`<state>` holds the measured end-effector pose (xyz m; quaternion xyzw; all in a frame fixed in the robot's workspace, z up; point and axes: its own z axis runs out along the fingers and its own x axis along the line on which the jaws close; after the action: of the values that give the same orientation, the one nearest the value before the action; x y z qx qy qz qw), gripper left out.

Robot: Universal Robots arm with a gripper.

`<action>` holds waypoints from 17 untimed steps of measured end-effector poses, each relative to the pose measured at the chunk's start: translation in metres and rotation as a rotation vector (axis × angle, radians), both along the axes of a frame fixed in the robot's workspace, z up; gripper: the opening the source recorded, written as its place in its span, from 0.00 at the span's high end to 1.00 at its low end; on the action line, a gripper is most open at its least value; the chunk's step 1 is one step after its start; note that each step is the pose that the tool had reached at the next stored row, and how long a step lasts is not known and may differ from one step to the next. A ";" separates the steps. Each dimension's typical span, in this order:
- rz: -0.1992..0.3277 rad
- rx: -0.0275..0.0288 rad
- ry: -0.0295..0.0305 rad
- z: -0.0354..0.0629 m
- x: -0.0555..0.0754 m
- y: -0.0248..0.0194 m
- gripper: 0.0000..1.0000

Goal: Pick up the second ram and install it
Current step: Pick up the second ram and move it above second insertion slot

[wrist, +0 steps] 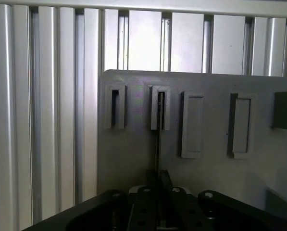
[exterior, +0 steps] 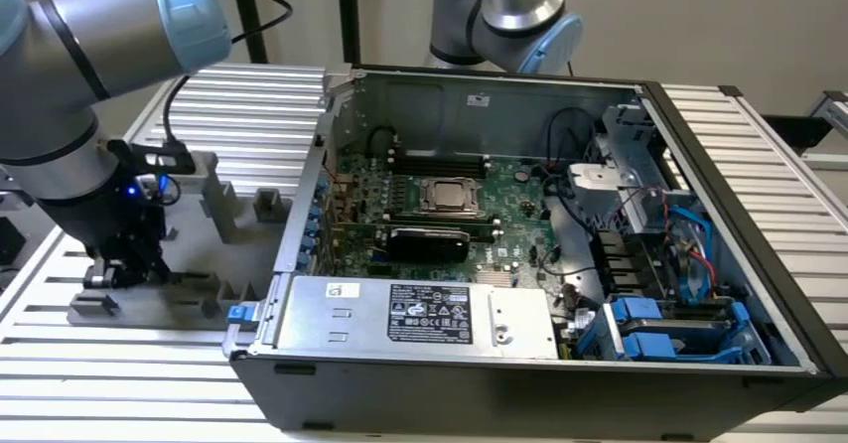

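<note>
End effector (exterior: 126,269) low over grey tray (exterior: 212,254) on tabletop (exterior: 119,373); closed to a sliver, seemingly pinching second ram (wrist: 158,130) | ram stands edge-on, far end in tray slot | advice: lift straight, no twisting, so it cannot bind

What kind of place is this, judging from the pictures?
Probably a robotics lab bench for computer assembly: an open computer case with its motherboard exposed, a robot arm, and a grey slotted tray on an aluminium-profile table.
</note>
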<state>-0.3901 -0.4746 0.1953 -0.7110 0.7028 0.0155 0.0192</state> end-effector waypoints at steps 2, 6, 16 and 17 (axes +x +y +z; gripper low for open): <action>0.000 0.0000 -0.0001 -0.0001 0.000 0.0000 1.00; 0.000 0.0000 -0.0001 -0.0001 0.000 0.0000 1.00; -0.009 0.0001 -0.0002 -0.0001 0.000 0.0000 1.00; -0.012 0.0001 -0.0002 -0.0001 0.000 0.0000 1.00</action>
<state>-0.3900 -0.4746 0.1952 -0.7067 0.7071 0.0154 0.0194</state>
